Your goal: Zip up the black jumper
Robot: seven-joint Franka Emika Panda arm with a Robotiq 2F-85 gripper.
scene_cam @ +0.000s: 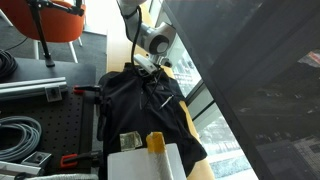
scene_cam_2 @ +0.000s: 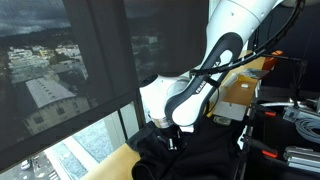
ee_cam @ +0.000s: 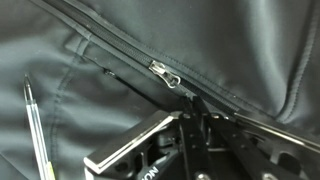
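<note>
Fingers enter the wrist view from the bottom edge, their tips down on the black jumper at the line of the zip. They are pinched nearly shut. Locate the metal zip pull just beyond the tips. It lies on the zip, which runs diagonally from upper left to lower right. A thin pen lies on the cloth to the left of the fingers.

In both exterior views, the jumper lies spread out on the surface beside the window, and the white arm bends down over it. In an exterior view, a yellow object stands at one end of the jumper, and an orange chair stands well behind it.
</note>
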